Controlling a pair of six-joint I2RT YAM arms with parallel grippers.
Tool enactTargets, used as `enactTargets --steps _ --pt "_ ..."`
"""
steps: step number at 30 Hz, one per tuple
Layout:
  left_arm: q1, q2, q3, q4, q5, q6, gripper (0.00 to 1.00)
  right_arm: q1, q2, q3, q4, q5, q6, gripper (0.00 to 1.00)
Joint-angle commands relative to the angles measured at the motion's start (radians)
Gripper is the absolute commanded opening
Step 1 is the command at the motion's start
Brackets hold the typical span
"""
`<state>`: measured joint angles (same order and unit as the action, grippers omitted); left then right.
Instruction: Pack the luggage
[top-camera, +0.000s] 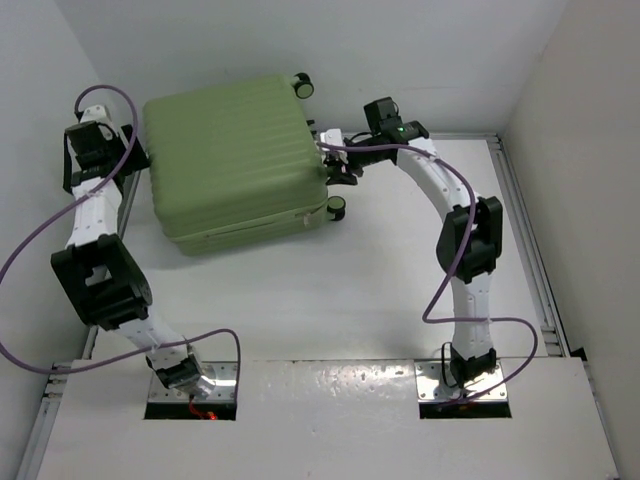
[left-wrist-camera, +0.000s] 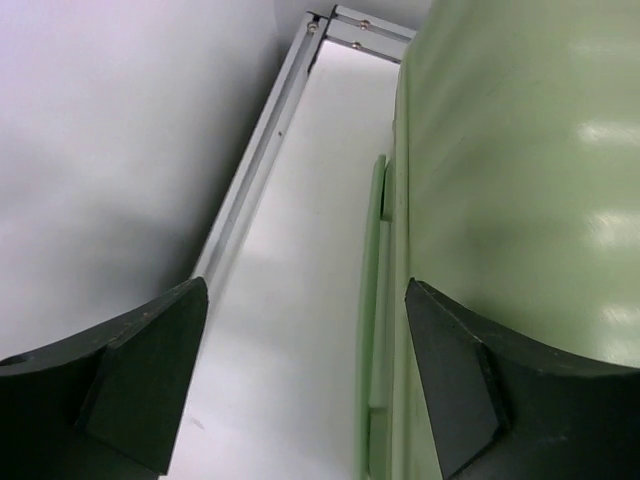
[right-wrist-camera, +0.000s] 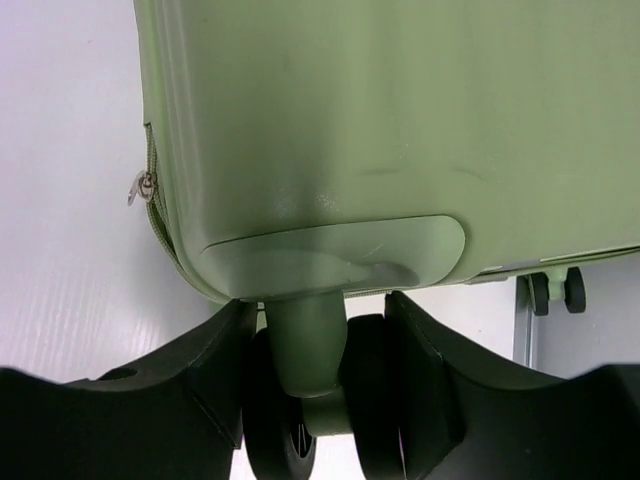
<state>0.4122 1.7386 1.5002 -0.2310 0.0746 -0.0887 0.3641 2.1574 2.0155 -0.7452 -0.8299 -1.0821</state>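
The luggage (top-camera: 235, 160) is a large light green ribbed suitcase lying flat and closed at the back left of the table. My left gripper (top-camera: 138, 157) is at its left side. In the left wrist view this gripper (left-wrist-camera: 307, 290) is open, one finger over the white table and the other over the luggage (left-wrist-camera: 520, 200) shell, gripping nothing. My right gripper (top-camera: 336, 162) is at the luggage's right end. In the right wrist view it (right-wrist-camera: 318, 305) is shut on a black twin wheel (right-wrist-camera: 275, 430) under the green caster stem (right-wrist-camera: 305, 340) of the luggage (right-wrist-camera: 400, 120).
White walls close in at the left, back and right. An aluminium rail (left-wrist-camera: 250, 170) runs along the table's left edge, and another (top-camera: 520, 220) along the right. Two more wheels (top-camera: 303, 86) (top-camera: 336, 206) stick out from the luggage. A zipper pull (right-wrist-camera: 143, 187) hangs at its seam.
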Motion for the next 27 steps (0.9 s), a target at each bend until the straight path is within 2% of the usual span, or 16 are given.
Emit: enactTargets --steps 1,4,8,9,13,15,16,19,22,26,27 --pt "-0.095 -0.128 -0.139 -0.071 0.115 -0.095 0.87 -0.042 -0.03 -0.008 -0.153 0.002 -0.097 0.25" --pt "-0.062 -0.198 -0.172 -0.087 0.027 -0.095 0.87 -0.086 -0.039 -0.011 -0.189 -0.002 -0.113 0.16" --pt "-0.043 -0.211 -0.244 -0.087 0.002 -0.068 0.84 -0.117 -0.056 -0.046 -0.19 0.008 -0.154 0.13" --pt "-0.026 -0.211 -0.268 -0.087 0.002 -0.104 0.83 -0.122 -0.054 -0.046 -0.195 0.009 -0.157 0.13" --pt "0.005 -0.163 -0.291 -0.087 0.017 -0.176 0.78 -0.14 -0.05 -0.041 -0.183 0.035 -0.159 0.12" --pt "0.037 -0.149 -0.31 -0.026 0.045 -0.213 0.76 -0.152 -0.039 -0.037 -0.175 0.041 -0.157 0.12" --pt "0.049 -0.149 -0.32 -0.004 0.097 -0.213 0.73 -0.155 -0.033 -0.031 -0.171 0.048 -0.156 0.12" --pt "0.05 -0.067 -0.282 -0.036 0.134 -0.194 0.67 -0.171 -0.031 -0.032 -0.155 0.055 -0.142 0.12" --pt "0.028 0.008 -0.253 -0.065 0.171 -0.181 0.64 -0.178 -0.033 -0.032 -0.126 0.06 -0.125 0.23" --pt "0.017 0.052 -0.253 -0.012 0.218 -0.204 0.63 -0.186 -0.06 -0.052 -0.07 0.034 -0.035 0.54" --pt "0.017 0.062 -0.253 0.025 0.247 -0.215 0.63 -0.189 -0.079 -0.072 -0.04 0.003 0.028 0.54"
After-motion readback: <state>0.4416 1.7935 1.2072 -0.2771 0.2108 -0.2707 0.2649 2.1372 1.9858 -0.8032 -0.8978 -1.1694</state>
